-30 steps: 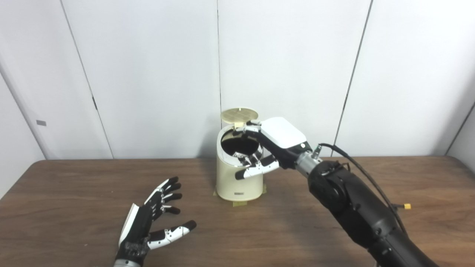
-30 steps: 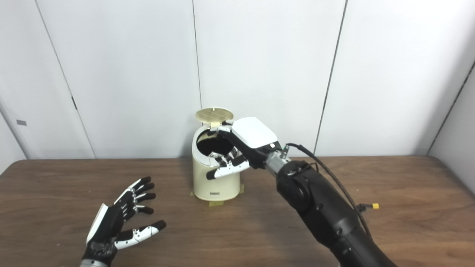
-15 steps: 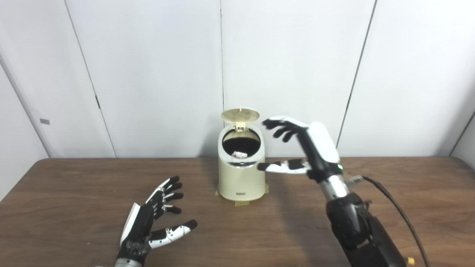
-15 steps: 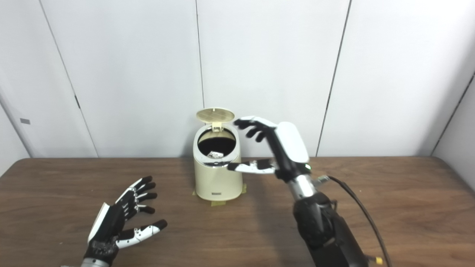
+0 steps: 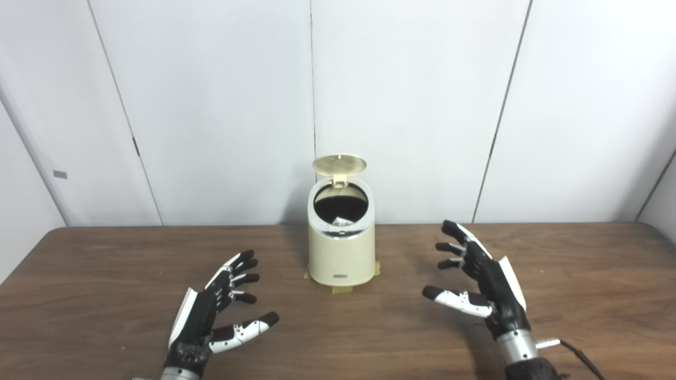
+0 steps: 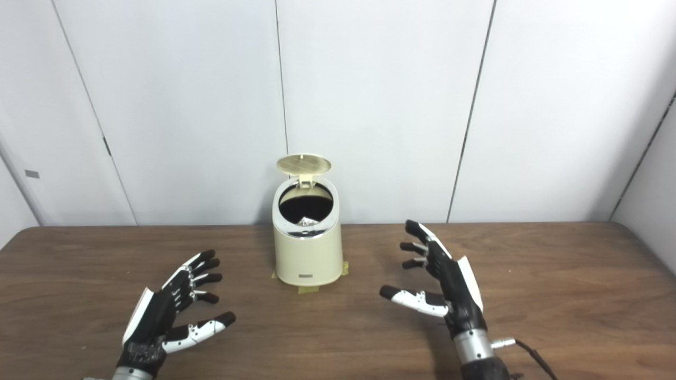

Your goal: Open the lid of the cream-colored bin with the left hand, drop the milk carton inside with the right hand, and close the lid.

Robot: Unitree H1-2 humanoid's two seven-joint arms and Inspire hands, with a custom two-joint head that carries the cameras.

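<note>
Milk carton (image 5: 340,219) inside lid-up bin (image 5: 341,258), well apart from both hands' spread, empty fingers (image 5: 238,274)

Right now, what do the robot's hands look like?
Both are mostly black with white parts. The left robot hand has a white plate on its back, a white thumb with a black tip, and black fingertips. The right robot hand matches, with a silver wrist and a thin black cable.

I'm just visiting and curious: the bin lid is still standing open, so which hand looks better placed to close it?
Probably the left hand, though it's close. Both hands are open and empty; the right hand sits about as far from the bin. The lid stands upright at the back.
</note>
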